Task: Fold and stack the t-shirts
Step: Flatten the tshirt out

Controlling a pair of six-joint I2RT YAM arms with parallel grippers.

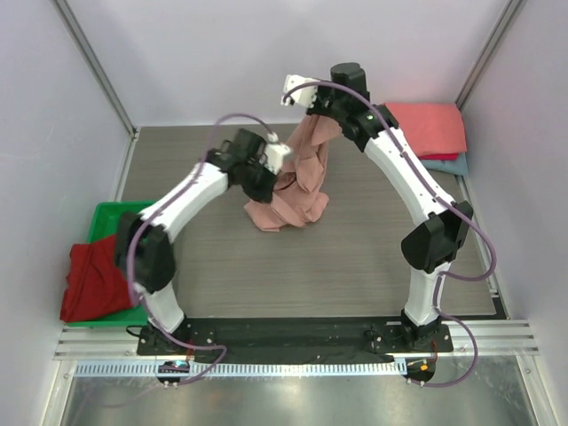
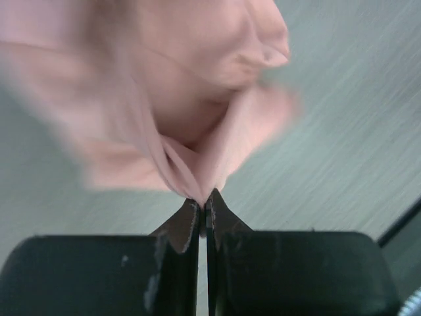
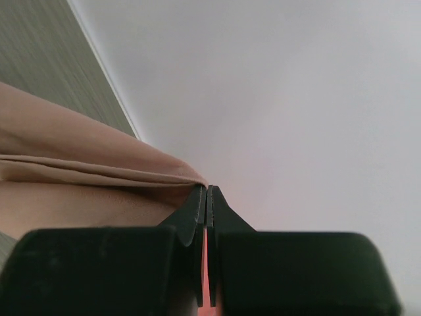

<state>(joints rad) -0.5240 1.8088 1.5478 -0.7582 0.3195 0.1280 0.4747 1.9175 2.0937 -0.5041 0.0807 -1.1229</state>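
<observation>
The pink shirt (image 1: 297,182) hangs over the middle of the table (image 1: 355,257), its lower part bunched on the wood. The right gripper (image 3: 206,194) is clenched on a top edge and holds it high. The left gripper (image 2: 205,197) pinches a fold lower down, likely so the cloth can be spread flat for folding. At the far right corner, a folded coral-red shirt (image 1: 428,127) lies on a blue-grey shirt (image 1: 448,165), which suits stacking there. A dark red shirt (image 1: 93,284) waits in the green tray (image 1: 120,213).
</observation>
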